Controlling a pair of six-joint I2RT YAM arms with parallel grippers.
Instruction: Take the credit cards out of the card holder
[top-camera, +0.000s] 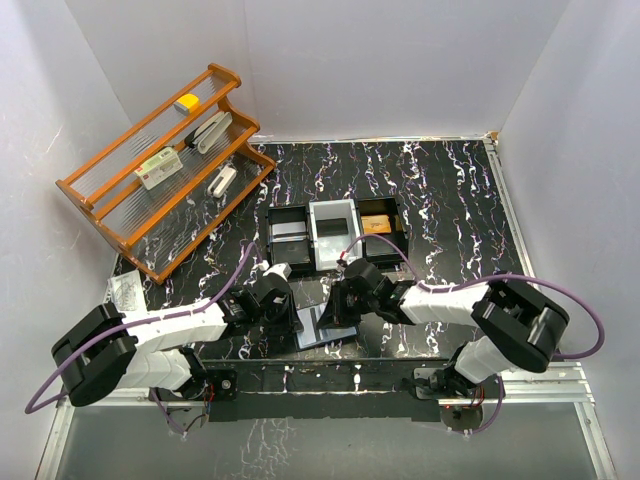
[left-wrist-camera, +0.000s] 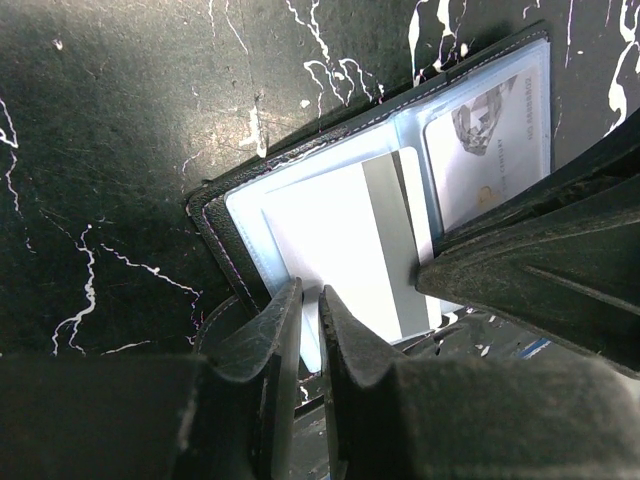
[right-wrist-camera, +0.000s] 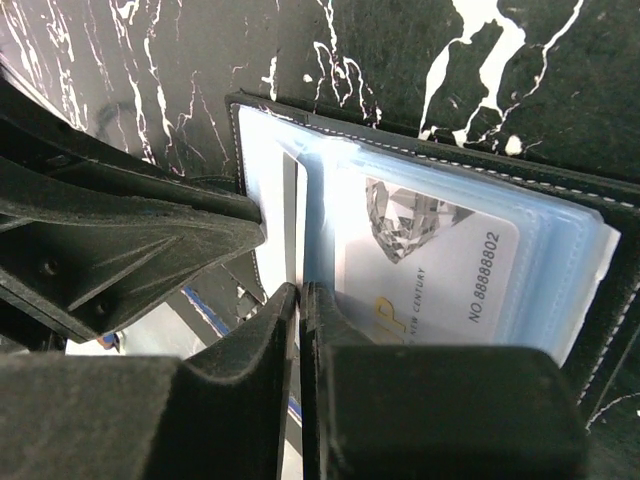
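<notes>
Card holder (left-wrist-camera: 240, 200) lies open on the tabletop (left-wrist-camera: 120, 150), between the two arms. Both arms bend low over it. The left gripper (left-wrist-camera: 310, 295) has narrow jaws that pinch its left edge. The right gripper (right-wrist-camera: 299, 295) has its jaws closed tight at the white card (left-wrist-camera: 340, 240). I cannot tell if they hold it. The black jaws hide part of the holder.
</notes>
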